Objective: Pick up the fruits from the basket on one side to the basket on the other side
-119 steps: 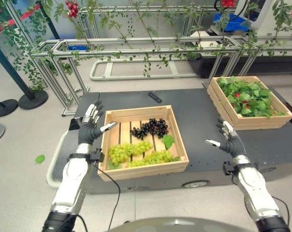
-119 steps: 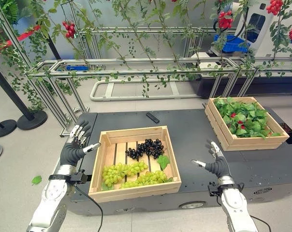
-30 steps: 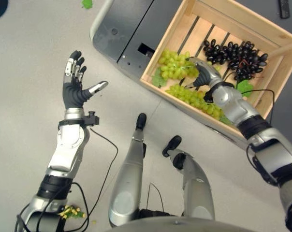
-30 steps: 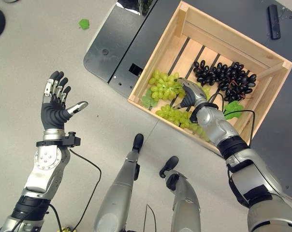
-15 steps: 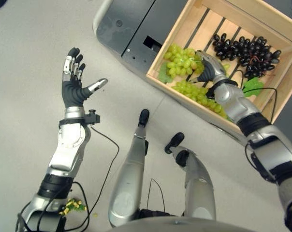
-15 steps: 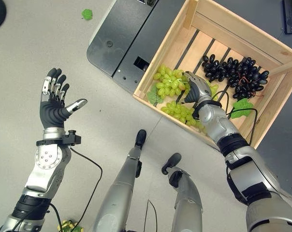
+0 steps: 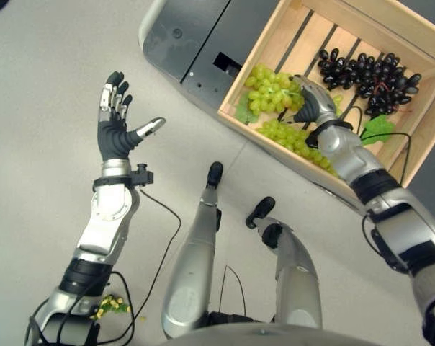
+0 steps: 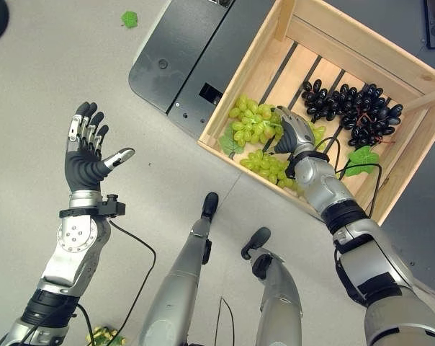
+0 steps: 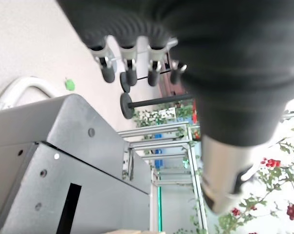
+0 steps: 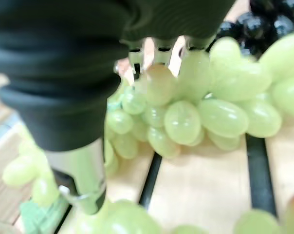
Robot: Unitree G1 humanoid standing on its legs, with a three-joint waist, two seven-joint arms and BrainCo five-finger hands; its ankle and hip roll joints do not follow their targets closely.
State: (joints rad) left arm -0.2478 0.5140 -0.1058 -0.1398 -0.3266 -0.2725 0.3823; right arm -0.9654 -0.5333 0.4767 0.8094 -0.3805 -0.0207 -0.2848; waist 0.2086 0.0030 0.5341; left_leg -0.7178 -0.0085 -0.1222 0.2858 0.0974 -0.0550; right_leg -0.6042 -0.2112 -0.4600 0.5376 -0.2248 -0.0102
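A wooden crate (image 7: 255,59) on a dark cart holds two green grape bunches and a black grape bunch (image 7: 369,71). My right hand (image 7: 311,102) reaches into the crate with its fingers open at the upper green grape bunch (image 7: 271,88). In the right wrist view the fingers (image 10: 159,52) dip behind the green grapes (image 10: 195,109) and the thumb (image 10: 83,170) lies beside them. The second green bunch (image 7: 289,137) lies just below the hand. My left hand (image 7: 117,126) is held up over the floor to the left, open and holding nothing.
The crate stands on a dark grey cart (image 7: 181,36) whose corner juts toward me. A green leaf (image 8: 129,19) and a small grape cluster (image 7: 106,310) lie on the floor. A black remote (image 8: 432,14) lies on the cart beyond the crate. Metal frames with vines (image 9: 156,146) stand beyond the cart.
Four seconds ago both hands hung open beside the crate; now the camera looks down and my right hand is on the green bunch. Over the last half second hardly anything moved.
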